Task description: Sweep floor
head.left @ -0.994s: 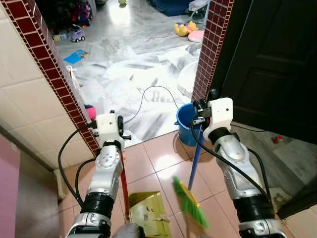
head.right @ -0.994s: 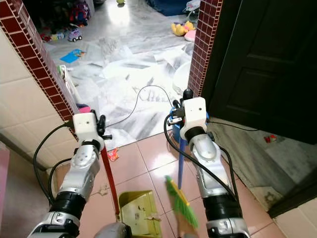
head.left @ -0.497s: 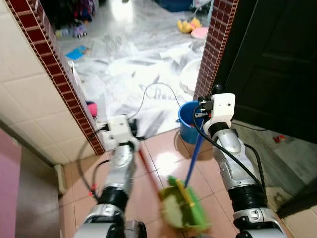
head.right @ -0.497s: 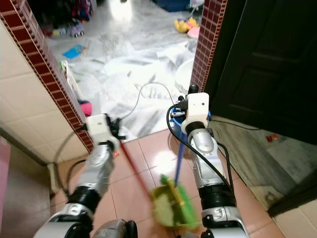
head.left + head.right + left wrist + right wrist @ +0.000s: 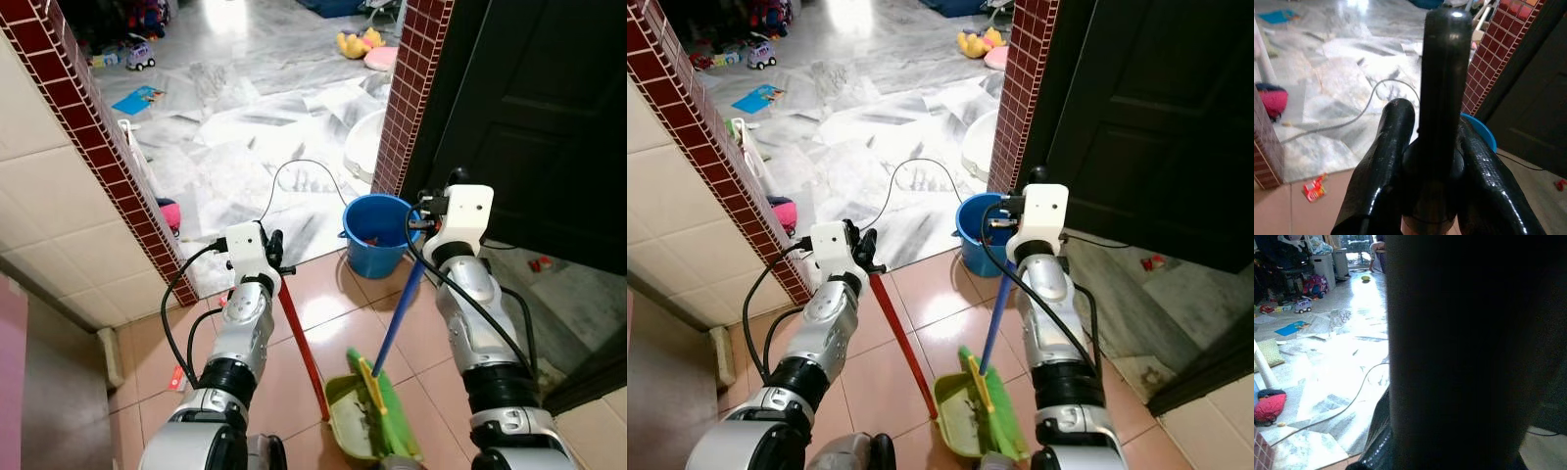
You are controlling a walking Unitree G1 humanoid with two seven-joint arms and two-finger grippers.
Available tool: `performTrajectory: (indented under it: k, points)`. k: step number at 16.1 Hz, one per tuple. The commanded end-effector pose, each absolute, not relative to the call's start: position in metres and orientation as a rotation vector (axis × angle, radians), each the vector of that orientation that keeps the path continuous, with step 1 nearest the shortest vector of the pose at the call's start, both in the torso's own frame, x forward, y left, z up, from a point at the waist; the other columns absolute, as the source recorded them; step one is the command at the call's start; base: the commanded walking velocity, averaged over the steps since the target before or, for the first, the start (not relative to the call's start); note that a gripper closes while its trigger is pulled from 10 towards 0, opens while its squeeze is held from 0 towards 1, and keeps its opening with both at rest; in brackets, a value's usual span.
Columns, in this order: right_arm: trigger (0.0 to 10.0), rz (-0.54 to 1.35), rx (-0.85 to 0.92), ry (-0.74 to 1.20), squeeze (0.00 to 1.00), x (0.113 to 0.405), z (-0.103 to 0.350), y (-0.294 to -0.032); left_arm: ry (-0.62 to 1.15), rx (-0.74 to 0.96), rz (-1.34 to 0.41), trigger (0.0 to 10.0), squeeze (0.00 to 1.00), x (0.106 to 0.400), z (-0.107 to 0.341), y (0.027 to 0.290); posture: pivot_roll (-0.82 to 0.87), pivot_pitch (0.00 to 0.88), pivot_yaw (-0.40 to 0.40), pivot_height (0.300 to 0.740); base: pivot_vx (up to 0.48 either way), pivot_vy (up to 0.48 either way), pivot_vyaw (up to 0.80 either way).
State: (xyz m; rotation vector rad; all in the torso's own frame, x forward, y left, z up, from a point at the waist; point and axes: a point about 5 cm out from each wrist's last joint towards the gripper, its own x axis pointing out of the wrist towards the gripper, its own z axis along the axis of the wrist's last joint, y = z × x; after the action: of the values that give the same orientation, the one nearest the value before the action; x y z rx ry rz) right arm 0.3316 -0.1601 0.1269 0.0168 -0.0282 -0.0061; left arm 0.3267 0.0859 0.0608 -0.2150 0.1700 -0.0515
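Note:
My left gripper (image 5: 271, 249) is shut on the black top of a red dustpan handle (image 5: 302, 351); in the left wrist view its fingers (image 5: 1391, 156) clamp that grip (image 5: 1444, 98). The olive-green dustpan (image 5: 960, 416) rests on the pink floor tiles between my arms. My right gripper (image 5: 428, 209) is shut on the blue broom handle (image 5: 396, 318), which slants down to the green broom head (image 5: 388, 426) lying against the pan's right side. In the right wrist view the dark handle (image 5: 1459, 357) blocks most of the picture.
A blue bucket (image 5: 377, 235) stands at the doorway by the red-tiled pillar (image 5: 407, 98). A dark door (image 5: 529, 117) is on the right, a tiled wall (image 5: 59, 196) on the left. A cable (image 5: 294, 181), toys and paper litter the marble floor beyond. A red scrap (image 5: 176, 377) lies by my left arm.
My left arm has swung the dustpan from the left over to the right, under the broom head. The broom head now lies against the pan. The camera has shifted slightly.

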Motion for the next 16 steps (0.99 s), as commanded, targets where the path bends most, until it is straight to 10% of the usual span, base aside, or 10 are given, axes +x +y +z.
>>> performTrajectory:
  k: [1, 16]
  points:
    - [10.0, 0.027, 0.098, -0.039, 0.00, 0.336, 0.133, -0.153, 0.091, -0.152, -0.033, 10.0, 0.00, 0.331, 0.070, 0.095, -0.06, 0.000, 0.050, 0.740, 0.000, 0.000, 0.00]
    - [10.0, 0.177, -0.164, -0.310, 0.00, 0.331, 0.186, -0.183, -0.018, -0.048, 0.011, 10.0, 0.00, 0.330, 0.085, 0.119, -0.06, 0.000, 0.050, 0.740, 0.000, 0.000, 0.00]
